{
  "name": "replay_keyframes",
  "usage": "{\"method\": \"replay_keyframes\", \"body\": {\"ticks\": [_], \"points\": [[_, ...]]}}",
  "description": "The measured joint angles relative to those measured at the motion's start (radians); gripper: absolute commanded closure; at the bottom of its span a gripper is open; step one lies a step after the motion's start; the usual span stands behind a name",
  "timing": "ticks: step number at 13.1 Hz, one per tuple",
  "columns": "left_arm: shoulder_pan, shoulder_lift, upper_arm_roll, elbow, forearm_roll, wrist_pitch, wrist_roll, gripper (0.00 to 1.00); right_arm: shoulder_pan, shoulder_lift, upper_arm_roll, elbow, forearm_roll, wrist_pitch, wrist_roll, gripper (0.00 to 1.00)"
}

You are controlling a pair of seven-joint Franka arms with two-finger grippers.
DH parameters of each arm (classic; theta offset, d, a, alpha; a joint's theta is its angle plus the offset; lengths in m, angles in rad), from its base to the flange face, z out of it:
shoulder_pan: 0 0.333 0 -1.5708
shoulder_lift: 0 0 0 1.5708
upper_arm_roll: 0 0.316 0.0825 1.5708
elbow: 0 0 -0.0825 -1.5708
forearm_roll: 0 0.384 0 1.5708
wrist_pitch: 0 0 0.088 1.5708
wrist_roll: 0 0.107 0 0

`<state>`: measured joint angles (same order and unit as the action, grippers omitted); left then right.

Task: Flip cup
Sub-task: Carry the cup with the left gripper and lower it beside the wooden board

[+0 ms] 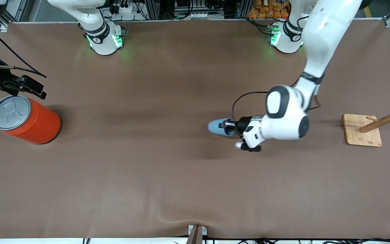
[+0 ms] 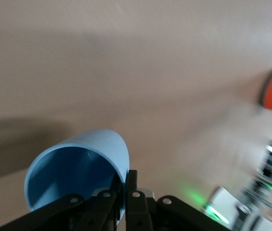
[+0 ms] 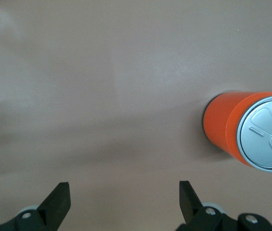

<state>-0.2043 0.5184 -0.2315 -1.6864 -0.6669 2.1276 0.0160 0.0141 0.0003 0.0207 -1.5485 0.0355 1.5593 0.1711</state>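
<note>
- Small light-blue tapered plastic cup [image 1: 219,126], darker blue inside, held on its side above the brown table cover [image 1: 168,176], roughly mid-table toward the left arm's end, well apart from everything else.
- Long axis of cup running along the table's length: closed narrow base pointing toward the right arm's end, open mouth facing the left gripper [image 1: 229,126].
- Left gripper clamped on the cup's rim wall, one finger inside the mouth and one outside, as seen in the left wrist view [image 2: 125,190]; cup wall [image 2: 102,154] pinched thin between them.
- Wrist slanted down toward the table, in line with the cup's axis; judged that a turn of the wrist about a quarter circle would bring the mouth up or down, so the grip on the rim is the hinge of the flip.
- Possible risk: thin rim pinch letting the cup swivel or slip during rotation.
- Right gripper [image 3: 124,199] spread wide and empty, hovering above the table at the right arm's end, beside the large orange cylindrical can with grey pull-tab lid [image 1: 25,118]; right arm waiting, much farther from the cup.
- Wooden peg stand on a square base [image 1: 362,130] at the left arm's end, not involved.
</note>
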Motion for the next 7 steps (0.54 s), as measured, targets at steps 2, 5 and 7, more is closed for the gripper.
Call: {"method": "replay_keyframes", "body": {"ticks": [2, 5, 7], "points": [[0.064, -0.077, 0.005, -0.006, 0.225, -0.022, -0.055, 1.0, 0.004, 0.009, -0.001, 0.068, 0.0, -0.044, 0.0, 0.0], [0.177, -0.109, 0.01, -0.022, 0.549, -0.031, -0.058, 1.0, 0.004, 0.012, -0.006, 0.094, 0.0, -0.062, -0.004, 0.0], [0.24, -0.103, 0.012, -0.031, 0.67, -0.028, -0.057, 1.0, 0.004, 0.015, -0.006, 0.094, 0.0, -0.067, -0.005, 0.0]]}}
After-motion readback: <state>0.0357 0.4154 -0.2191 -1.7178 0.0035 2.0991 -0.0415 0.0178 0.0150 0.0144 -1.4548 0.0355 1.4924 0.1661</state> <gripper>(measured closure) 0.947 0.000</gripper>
